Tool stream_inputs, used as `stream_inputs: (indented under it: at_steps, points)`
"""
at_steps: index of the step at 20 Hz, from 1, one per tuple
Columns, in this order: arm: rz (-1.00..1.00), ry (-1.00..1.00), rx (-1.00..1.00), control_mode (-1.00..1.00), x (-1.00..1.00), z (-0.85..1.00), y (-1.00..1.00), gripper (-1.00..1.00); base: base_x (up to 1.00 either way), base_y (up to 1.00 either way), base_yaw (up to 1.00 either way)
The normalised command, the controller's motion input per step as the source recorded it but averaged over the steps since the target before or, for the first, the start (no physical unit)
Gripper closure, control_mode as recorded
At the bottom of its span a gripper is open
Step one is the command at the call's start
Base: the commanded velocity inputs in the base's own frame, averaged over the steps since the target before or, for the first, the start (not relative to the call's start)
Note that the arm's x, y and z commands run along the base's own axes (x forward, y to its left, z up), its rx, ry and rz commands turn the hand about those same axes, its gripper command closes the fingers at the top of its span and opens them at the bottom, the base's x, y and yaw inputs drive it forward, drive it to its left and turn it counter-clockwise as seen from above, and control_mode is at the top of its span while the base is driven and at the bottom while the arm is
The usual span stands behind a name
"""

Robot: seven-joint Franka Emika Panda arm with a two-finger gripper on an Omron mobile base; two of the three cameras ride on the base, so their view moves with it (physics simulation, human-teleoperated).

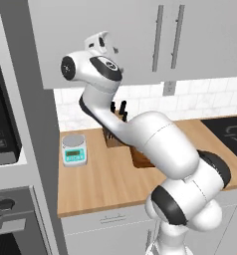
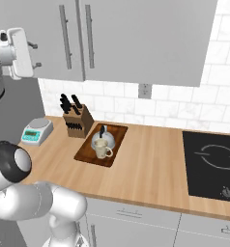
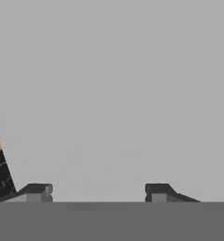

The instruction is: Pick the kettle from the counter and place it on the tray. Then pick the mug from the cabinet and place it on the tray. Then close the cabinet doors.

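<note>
Jaws (image 3: 99, 190) wide open, empty, right up against the flat grey cabinet door (image 3: 123, 94); its bar handle (image 2: 65, 37) runs vertical.

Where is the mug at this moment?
In the right base view, the mug stands on the tray on the counter, directly in front of the kettle and right of the knife block.

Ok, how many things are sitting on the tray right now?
2. On the tray, the kettle sits toward the back, and the mug stands right in front of it, overlapping it in the right base view. Nothing else shows on the board.
</note>
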Motion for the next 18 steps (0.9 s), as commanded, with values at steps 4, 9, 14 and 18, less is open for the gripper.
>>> stream_inputs:
  at_steps: [4,9,14,18]
  points:
    - [0.02,0.06,0.00,-1.00,0.52,0.00,-0.16,-1.00,0.00,0.00,0.00]
    - [0.01,0.07,0.00,-1.00,0.46,0.00,-0.09,-1.00,0.00,0.00,0.00]
    - [0.00,0.05,0.00,-1.00,0.44,0.00,-0.06,-1.00,0.00,0.00,0.00]
    - [0.00,0.02,0.00,-1.00,0.42,0.00,-0.05,-1.00,0.00,0.00,0.00]
